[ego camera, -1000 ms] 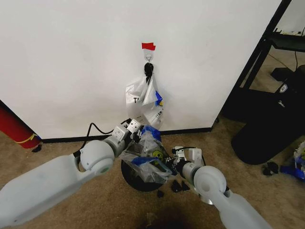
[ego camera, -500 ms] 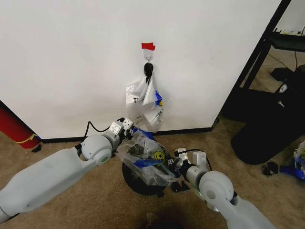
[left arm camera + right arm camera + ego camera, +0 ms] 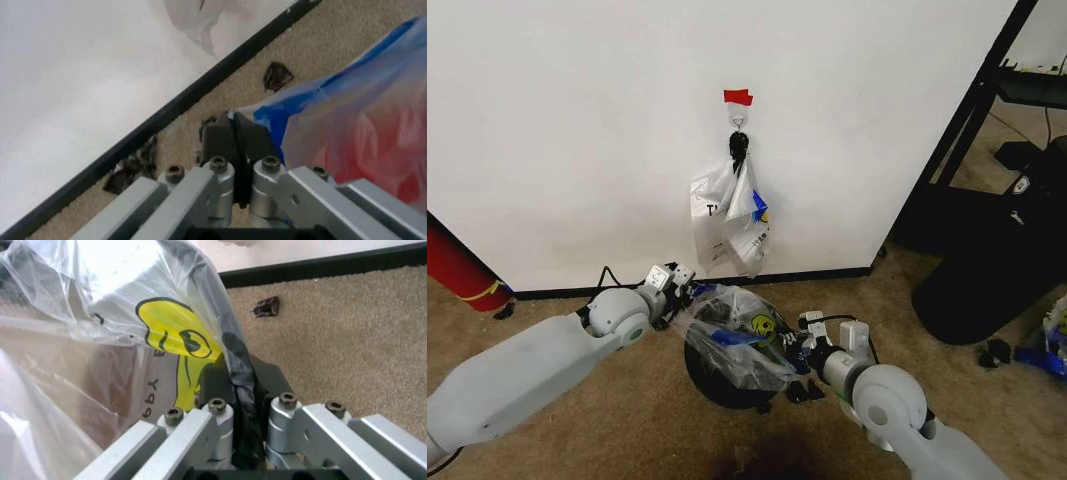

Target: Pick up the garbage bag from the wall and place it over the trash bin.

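Translucent whitish plastic garbage bag [image 3: 732,335] with yellow smiley print stretched over small round black wire-mesh trash bin [image 3: 717,385] on tan carpet [image 3: 607,420], near plain white wall [image 3: 577,130] with black baseboard. Left gripper [image 3: 685,290] pinches bag's blue-edged rim on bin's left side, fingers [image 3: 235,140] closed on plastic. Right gripper [image 3: 795,350] clamps opposite rim by smiley. Whiter second bag [image 3: 732,215] hangs from small hook [image 3: 739,122] under red tape strip [image 3: 738,97].

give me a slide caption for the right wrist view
Right gripper shut on the garbage bag beside its yellow smiley print.
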Controlling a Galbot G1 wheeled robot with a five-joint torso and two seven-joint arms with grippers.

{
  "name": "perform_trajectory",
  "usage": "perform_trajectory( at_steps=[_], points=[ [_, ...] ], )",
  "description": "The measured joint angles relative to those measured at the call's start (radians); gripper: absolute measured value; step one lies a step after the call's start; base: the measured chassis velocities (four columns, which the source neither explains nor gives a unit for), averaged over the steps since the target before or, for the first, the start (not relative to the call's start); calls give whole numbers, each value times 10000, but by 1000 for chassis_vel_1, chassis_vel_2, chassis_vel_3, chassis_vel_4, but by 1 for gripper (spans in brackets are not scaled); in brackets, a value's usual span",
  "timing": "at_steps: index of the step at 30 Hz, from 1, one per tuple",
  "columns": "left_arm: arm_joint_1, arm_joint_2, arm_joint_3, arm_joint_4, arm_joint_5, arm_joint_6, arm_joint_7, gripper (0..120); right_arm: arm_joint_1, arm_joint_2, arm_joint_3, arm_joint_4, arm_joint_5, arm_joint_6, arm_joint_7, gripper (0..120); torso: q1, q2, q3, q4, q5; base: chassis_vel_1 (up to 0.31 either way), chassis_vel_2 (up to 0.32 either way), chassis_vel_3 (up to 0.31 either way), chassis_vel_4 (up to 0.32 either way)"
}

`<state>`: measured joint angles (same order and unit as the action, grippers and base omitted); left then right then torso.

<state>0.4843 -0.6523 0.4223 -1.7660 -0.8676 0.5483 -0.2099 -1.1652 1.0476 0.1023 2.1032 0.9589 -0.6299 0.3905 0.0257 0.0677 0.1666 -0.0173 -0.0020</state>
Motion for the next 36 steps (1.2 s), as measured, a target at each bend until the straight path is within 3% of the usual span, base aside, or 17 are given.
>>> perform_trajectory(
  at_steps=[2,4,5,14,19,26,29,33,36],
  points=[
    [90,20,-111,-99,-6,25,-87,1,17,23,10,-35,12,6,18,1,0,0,0,0,-3,0,0,0,0],
    [477,264,-823,-922,-400,76,-520,19,208,201,3,-256,127,8,181,1,0,0,0,-4,0,0,0,0,0],
    [521,344,-954,-1065,-445,79,-588,22,247,246,-12,-295,161,4,215,1,0,0,-1,-3,3,0,0,0,0],
    [821,777,-1499,-1643,-706,44,-1077,52,359,428,15,-516,304,-24,365,1,0,0,0,-2,1,0,0,0,0],
    [1295,973,-2379,-2188,-773,-204,-1349,76,350,440,218,-725,322,-30,366,1,0,0,0,-3,0,0,0,0,0],
    [1797,1258,-3264,-2700,-1278,-520,-1457,98,364,452,326,-855,386,-28,366,1,0,-2,0,-2,0,0,0,0,0],
    [1897,1344,-3390,-2972,-1442,-534,-1457,100,374,446,327,-873,370,-28,365,1,0,-2,0,-2,0,0,0,0,0],
    [2776,1832,-3652,-5022,-1748,-653,-916,100,413,394,326,-886,153,-31,347,1,0,-1,-1,1,3,0,0,0,0],
    [2908,1858,-3409,-5641,-1723,-692,-676,100,443,372,310,-872,80,-43,342,1,-1,-1,-1,0,3,0,0,0,0]
  ],
)
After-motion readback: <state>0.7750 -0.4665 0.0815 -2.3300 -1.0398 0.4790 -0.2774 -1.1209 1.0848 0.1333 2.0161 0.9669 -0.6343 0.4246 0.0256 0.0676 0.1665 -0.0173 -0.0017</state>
